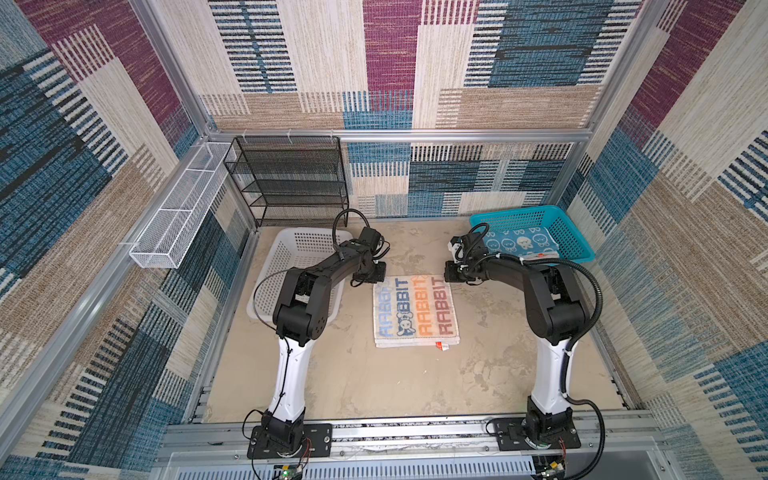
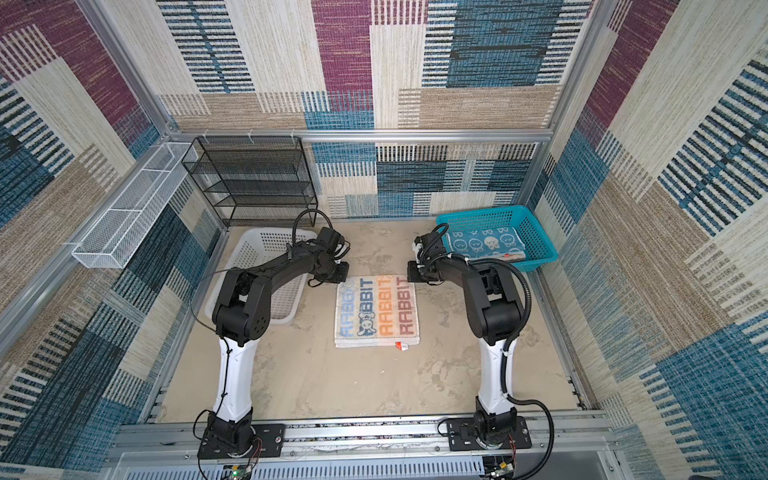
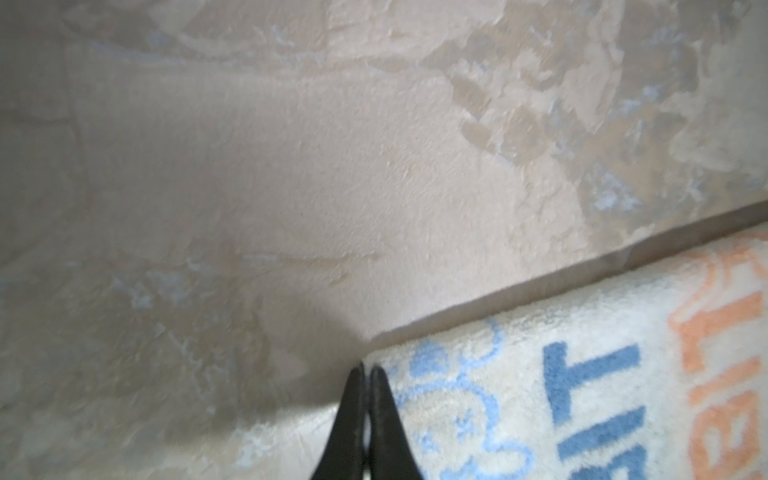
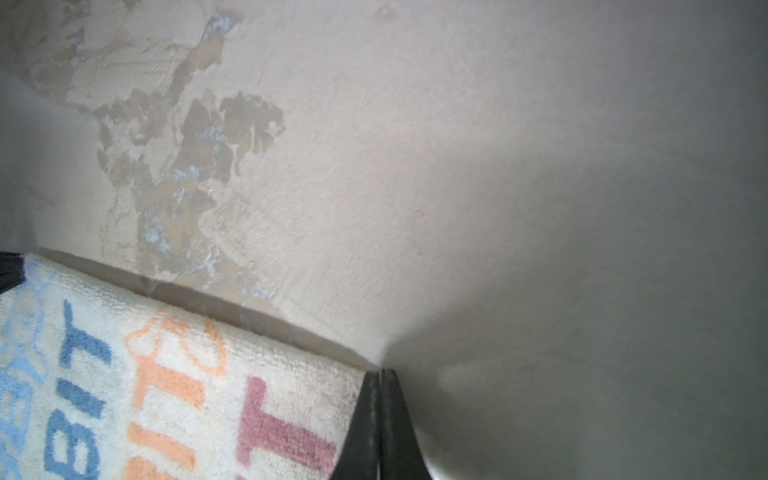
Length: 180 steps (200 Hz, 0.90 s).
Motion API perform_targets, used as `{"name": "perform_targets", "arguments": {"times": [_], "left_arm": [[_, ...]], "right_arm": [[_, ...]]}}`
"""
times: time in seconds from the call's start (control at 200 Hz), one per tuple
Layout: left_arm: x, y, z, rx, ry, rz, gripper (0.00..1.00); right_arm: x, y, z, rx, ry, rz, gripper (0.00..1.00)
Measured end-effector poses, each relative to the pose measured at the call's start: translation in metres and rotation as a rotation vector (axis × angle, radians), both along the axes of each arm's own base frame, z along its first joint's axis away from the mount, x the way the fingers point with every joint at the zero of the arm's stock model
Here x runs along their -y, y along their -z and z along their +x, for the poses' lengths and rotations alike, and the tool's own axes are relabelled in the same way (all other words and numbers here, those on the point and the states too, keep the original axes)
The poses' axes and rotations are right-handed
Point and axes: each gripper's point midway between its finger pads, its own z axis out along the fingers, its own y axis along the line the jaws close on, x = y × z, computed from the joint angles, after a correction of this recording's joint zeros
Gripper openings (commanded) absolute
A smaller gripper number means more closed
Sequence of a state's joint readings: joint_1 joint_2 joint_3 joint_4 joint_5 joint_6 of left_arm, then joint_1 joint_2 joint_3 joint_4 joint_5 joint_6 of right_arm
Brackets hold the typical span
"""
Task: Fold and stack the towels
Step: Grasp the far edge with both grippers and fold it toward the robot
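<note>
Left gripper (image 3: 366,370) has its two black fingers pressed together, the tips right at the far left corner of the lettered towel (image 1: 415,309). The right gripper (image 4: 380,372) sits likewise at the far right corner, fingers together with no gap. Whether either one has cloth pinched between its tips cannot be told. The lettered towel lies flat in the middle of the table (image 1: 353,374), between the two arms. Layered edges show along its near side, with a small red tag (image 1: 441,345) sticking out near the near right corner. Rows of RABBIT in pale blue, dark blue, orange and dusky pink run from its near edge to its far edge. Farther back on the left, the white basket (image 1: 286,245) stands partly under the left arm. On the far right, the teal basket (image 1: 569,237) holds the blue towel (image 1: 519,243), folded, with white rabbit faces up. Against the back wall stands the black wire rack (image 1: 291,183).
</note>
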<state>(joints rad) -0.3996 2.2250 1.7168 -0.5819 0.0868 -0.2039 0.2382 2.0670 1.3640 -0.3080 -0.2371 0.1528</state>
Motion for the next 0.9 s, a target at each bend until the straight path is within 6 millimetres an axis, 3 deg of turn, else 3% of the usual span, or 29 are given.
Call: {"name": "perform_targets", "arguments": {"times": [0.245, 0.491, 0.706, 0.901], "left_arm": [[0.000, -0.005, -0.003, 0.001, 0.021, 0.002, 0.00], [0.006, -0.048, -0.007, 0.082, 0.070, -0.021, 0.00], [0.006, -0.070, -0.038, 0.120, 0.099, -0.021, 0.00], [0.001, -0.084, -0.076, 0.150, 0.103, -0.047, 0.00]], "right_arm": [[0.001, -0.009, -0.006, -0.023, 0.002, 0.020, 0.00], [0.002, -0.055, -0.012, 0.039, 0.010, 0.061, 0.00], [0.002, -0.071, -0.047, 0.029, 0.006, 0.109, 0.00], [0.001, -0.071, -0.086, 0.000, 0.000, 0.133, 0.00]]}}
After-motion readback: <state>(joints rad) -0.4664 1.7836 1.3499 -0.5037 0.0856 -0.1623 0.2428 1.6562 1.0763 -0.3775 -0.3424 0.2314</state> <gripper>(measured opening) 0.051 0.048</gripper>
